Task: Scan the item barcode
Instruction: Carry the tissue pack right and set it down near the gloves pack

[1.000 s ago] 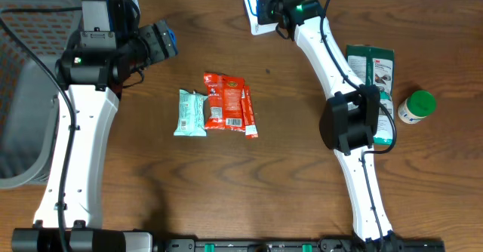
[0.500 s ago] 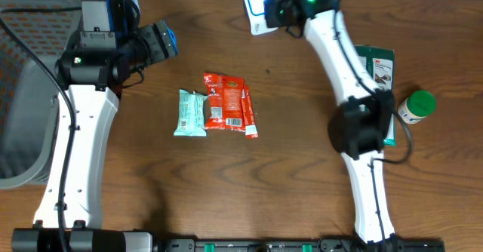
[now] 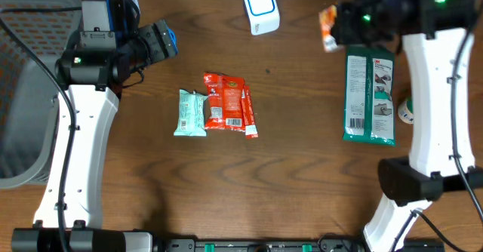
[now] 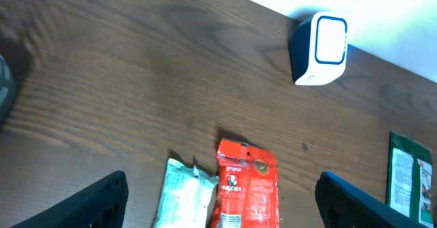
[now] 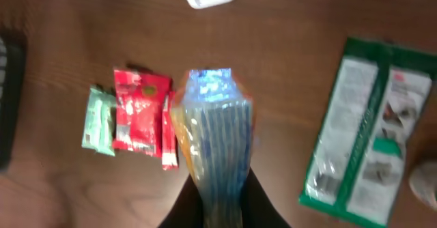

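Counting outward from our side of the table (image 3: 302, 184), we find six loose items on the wood. There is one mint-green packet (image 3: 191, 113), one red pouch (image 3: 224, 101) just beside it, and one slim red stick (image 3: 250, 118) along the pouch's right edge. Well apart to the right lies one long green pack (image 3: 370, 95). One bottle (image 3: 406, 114) stands just right of that pack, mostly hidden behind the right arm (image 3: 432, 93).

Farther out, the left gripper (image 3: 160, 41) hangs over bare wood with its fingers (image 4: 102, 199) spread wide and nothing between them. At the far edge stands one scanner (image 3: 260, 7), white with a blue-ringed face. To its right and clear of it, the right gripper (image 5: 222, 197) pinches one striped packet (image 5: 214, 129) in the air, over the far end of the green pack.

Only the overhead view shows both arms and the one mesh basket (image 3: 23, 93) at far left. There the held packet appears merely as an orange-and-white sliver. The right wrist view, though blurred, shows its blue and orange stripes and the dark fingers (image 5: 186, 211) pressed on its lower end. The left wrist view shows the scanner's face, but neither the held packet nor the bottle. We can make out a barcode on the red pouch in the overhead view.
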`<action>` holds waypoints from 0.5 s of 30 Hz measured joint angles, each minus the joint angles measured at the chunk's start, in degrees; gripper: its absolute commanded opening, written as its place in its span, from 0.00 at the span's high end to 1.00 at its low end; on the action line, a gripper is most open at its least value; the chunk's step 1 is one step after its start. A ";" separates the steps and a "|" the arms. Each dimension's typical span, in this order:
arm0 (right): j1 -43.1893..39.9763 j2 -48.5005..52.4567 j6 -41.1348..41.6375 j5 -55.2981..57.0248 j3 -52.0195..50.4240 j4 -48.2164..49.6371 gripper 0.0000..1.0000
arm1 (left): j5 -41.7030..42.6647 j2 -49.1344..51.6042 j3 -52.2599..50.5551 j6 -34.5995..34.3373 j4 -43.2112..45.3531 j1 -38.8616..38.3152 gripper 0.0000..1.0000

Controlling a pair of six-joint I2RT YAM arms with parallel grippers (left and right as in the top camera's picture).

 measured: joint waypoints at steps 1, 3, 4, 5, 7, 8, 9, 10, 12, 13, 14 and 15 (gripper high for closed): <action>-0.44 -0.42 -0.52 -0.11 0.00 -1.57 0.99 | 0.00 0.00 0.00 0.00 0.02 0.00 0.12; -1.29 -1.22 -1.29 -0.31 -0.44 -2.32 0.99 | 0.00 0.00 0.00 0.00 0.02 0.00 0.12; -1.75 -1.79 -1.62 -0.33 -1.14 -2.32 0.99 | 0.00 0.00 0.00 0.00 0.02 0.00 0.12; -1.81 -2.14 -1.77 -0.31 -1.57 -2.34 0.99 | 0.00 0.00 0.00 0.00 0.00 0.00 0.12; -2.64 -3.39 -2.12 -0.35 -3.89 -2.34 0.99 | 0.00 0.00 0.00 0.00 0.02 0.00 0.12; -3.10 -4.24 -2.32 -0.39 -5.81 -2.27 0.99 | 0.00 0.00 0.00 0.00 0.02 0.00 0.12; -3.45 -4.85 -2.49 -0.35 -7.43 -2.34 0.99 | 0.00 0.00 0.00 0.00 0.02 0.00 0.12; -3.93 -5.51 -2.75 -0.33 -9.46 -2.34 0.99 | -0.02 0.00 0.00 0.00 0.02 0.00 0.12; -4.76 -6.29 -3.34 -0.33 -13.44 -2.10 0.99 | 0.00 0.00 0.00 0.00 0.02 0.00 0.12; -5.22 -6.43 -3.78 -0.35 -15.89 -1.33 0.99 | 0.00 0.00 0.00 0.00 0.02 0.00 0.12; -5.62 -6.51 -4.24 -0.33 -18.18 -0.35 0.99 | -0.02 0.00 0.00 0.00 0.02 0.00 0.12; -5.95 -6.49 -4.52 -0.31 -20.24 0.66 0.99 | 0.00 0.00 0.00 0.00 0.00 0.00 0.12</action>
